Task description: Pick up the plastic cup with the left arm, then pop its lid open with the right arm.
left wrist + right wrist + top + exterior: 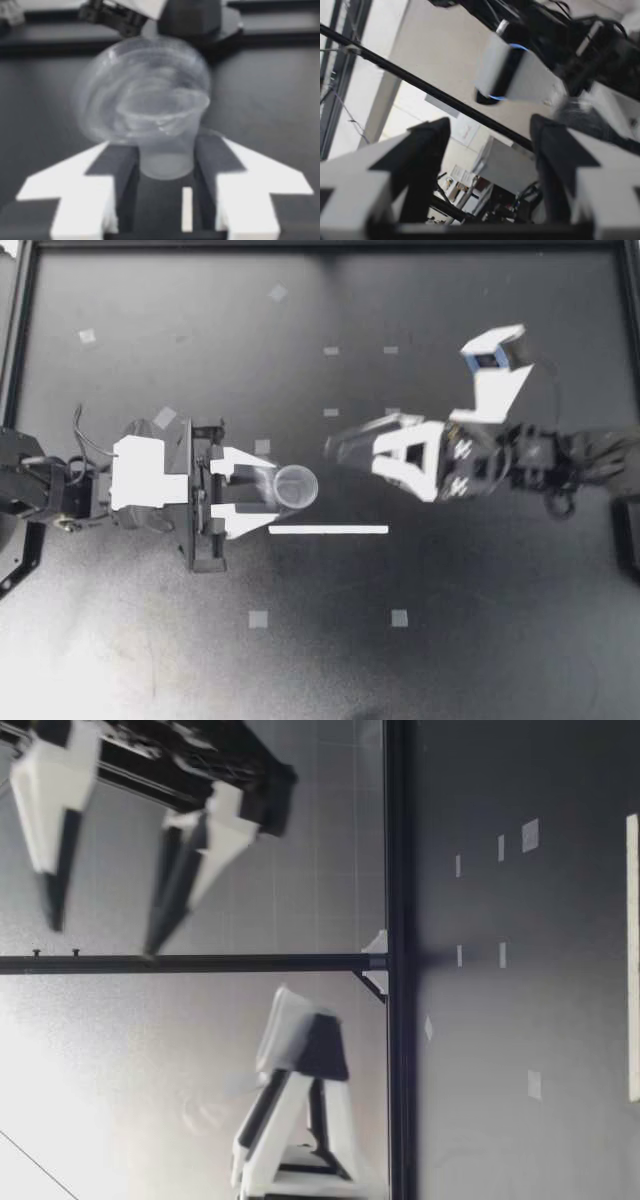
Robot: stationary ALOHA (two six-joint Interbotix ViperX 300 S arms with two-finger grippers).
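holds a clear cup (293, 487) in left gripper (262, 492), both fingers clenched on its lower part, near table (150, 640) middle, just beside a white strip (328, 530). probably light, thin, slick, easily crushed: best gripped gently, low by the stiffer base. right gripper (345, 448) spread wide, empty, raised.

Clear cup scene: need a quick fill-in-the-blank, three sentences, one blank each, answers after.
1. My left gripper is ____ on the clear cup, one finger on each side of it.
2. My right gripper is ____, with nothing between its fingers.
3. In the low view my right gripper hangs ____ the table, touching nothing.

Missing words: shut; open; above.
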